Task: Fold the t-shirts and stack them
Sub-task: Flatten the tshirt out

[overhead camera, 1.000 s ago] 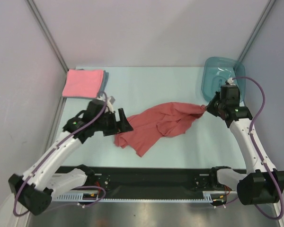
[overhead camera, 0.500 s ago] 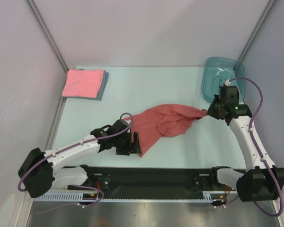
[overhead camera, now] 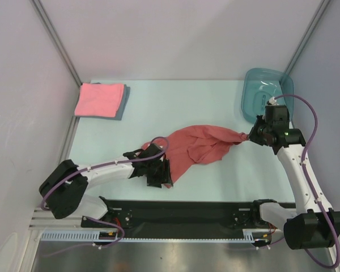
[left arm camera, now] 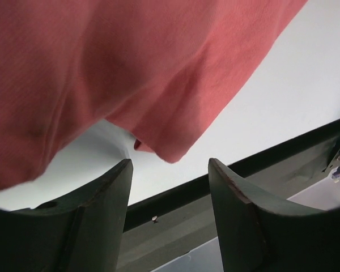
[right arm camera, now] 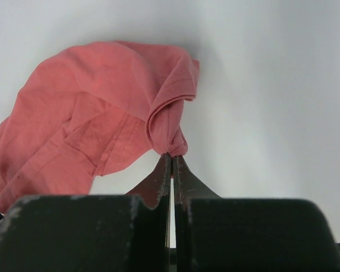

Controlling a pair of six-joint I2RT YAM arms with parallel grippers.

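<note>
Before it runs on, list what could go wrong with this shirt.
The right gripper pinches only a small bunched corner of the red shirt; a pull could slip it free. The left gripper is open and the hem is not between its jaws; closing now might miss it.

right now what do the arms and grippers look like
The left arm and right arm have white shells, black joints and a purple cable looping alongside. The left gripper and right gripper are dark, each with two tapered fingers.
</note>
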